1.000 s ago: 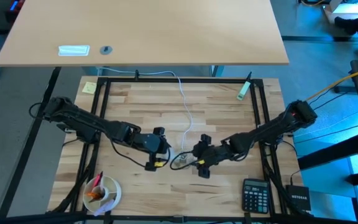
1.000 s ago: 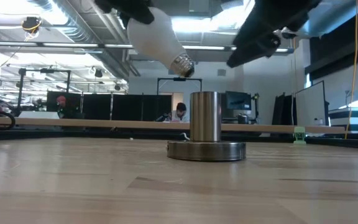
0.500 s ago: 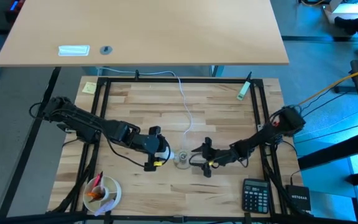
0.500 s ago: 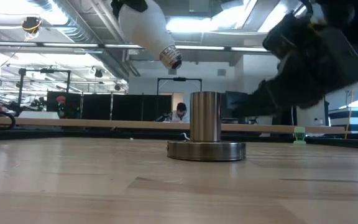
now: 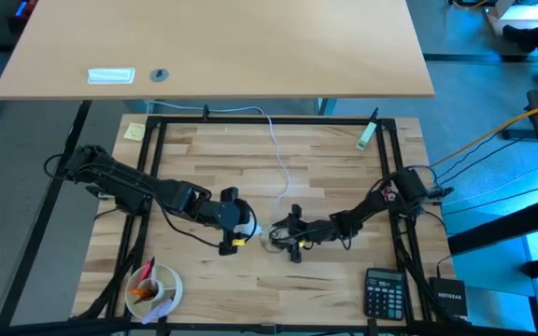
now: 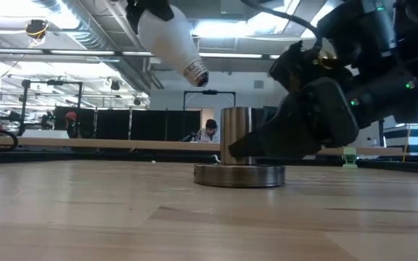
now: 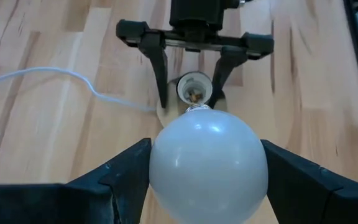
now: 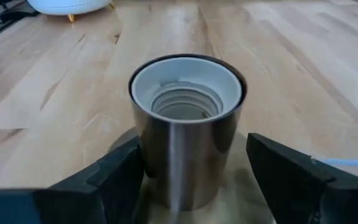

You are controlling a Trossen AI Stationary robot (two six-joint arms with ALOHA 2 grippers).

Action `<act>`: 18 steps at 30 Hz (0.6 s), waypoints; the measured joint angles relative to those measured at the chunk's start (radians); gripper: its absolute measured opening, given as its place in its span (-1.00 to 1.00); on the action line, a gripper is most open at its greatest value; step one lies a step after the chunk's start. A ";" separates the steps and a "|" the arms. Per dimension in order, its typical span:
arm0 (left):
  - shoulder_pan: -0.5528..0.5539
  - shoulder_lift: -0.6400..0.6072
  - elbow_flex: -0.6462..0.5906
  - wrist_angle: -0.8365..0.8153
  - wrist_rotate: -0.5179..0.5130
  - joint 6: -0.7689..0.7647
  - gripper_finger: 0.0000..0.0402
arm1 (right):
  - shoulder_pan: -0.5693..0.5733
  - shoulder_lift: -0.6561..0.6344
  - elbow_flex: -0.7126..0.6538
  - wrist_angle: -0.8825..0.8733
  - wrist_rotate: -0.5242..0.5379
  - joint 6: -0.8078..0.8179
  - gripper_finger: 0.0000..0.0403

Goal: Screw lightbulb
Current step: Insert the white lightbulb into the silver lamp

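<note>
The white lightbulb hangs tilted in my left gripper, its silvery screw base pointing down toward the socket, above and to the left of it. The grey metal socket stands upright on its round disc at the table's middle. My right gripper is open and low at the table, one finger on each side of the socket's barrel. It also shows in the left wrist view. My left gripper pinches the bulb's white globe at its widest part between its two fingers. The fingers come from the table's left, slanting down. The bulb is lifted clear, tilted, its base ahead of the fingertips. My right gripper: one finger stands right beside the socket's barrel; I cannot tell whether it touches.
The socket's white cord runs to the far edge. A calculator lies at the near right, a white bowl at the near left, a yellow note at the far left. A black frame borders the table.
My right gripper has come down and toward the table's left, from above the socket to table height, and now has its open fingers on either side of the barrel. My left gripper has drawn the bulb a little toward the table's left, away from the socket.
</note>
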 joint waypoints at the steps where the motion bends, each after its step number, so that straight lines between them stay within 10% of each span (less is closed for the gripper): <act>1: 0.000 0.000 0.000 -0.006 -0.002 0.000 0.27 | 0.000 0.003 0.001 -0.001 0.001 -0.003 0.36; 8: 0.003 0.000 0.000 -0.016 -0.006 0.024 0.27 | 0.002 -0.029 0.006 -0.061 -0.009 -0.005 0.23; 18: -0.021 0.014 0.000 -0.068 -0.007 -0.009 0.27 | 0.003 -0.419 0.005 -0.580 -0.142 0.131 0.22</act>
